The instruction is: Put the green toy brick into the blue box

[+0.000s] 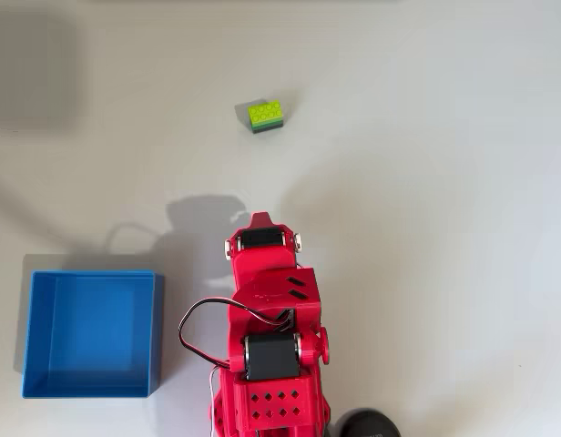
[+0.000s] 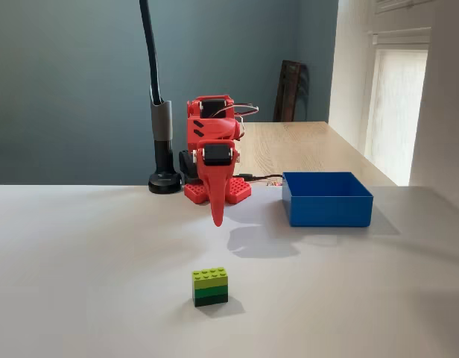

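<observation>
I've got the red arm folded back, gripper [image 2: 217,218] pointing down above the white table [image 2: 80,283], fingers looking pressed together, though the angle is poor. In the overhead view, the green toy brick [image 1: 264,115] sits at twelve o'clock from it, well apart; the blue box [image 1: 91,334] lies at eight o'clock.

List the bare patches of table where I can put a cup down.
Free: the wide stretch right of the red arm in the overhead view, and the strip between the green toy brick and the gripper. Crowded: the gap between the arm and the blue box, where a cable loops.
</observation>
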`<state>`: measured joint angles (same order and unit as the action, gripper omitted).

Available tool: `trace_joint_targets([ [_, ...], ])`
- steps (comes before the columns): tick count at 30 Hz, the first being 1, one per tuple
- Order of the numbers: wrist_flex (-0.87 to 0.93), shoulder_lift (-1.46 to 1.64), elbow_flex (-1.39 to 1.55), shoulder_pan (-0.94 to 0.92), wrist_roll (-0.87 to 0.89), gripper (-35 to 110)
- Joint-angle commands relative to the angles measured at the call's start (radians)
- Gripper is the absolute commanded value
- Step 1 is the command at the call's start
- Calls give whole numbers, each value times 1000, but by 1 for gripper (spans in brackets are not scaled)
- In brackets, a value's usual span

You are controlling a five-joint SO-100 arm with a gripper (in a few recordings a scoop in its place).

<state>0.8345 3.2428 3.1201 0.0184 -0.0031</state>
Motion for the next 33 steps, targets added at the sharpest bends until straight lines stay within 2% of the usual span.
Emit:
trace_joint_targets([
  [1, 5, 11, 14, 0, -11, 0],
  [28, 5, 11, 14, 2, -12, 0],
  [33, -31, -5, -2, 37, -57, 0],
])
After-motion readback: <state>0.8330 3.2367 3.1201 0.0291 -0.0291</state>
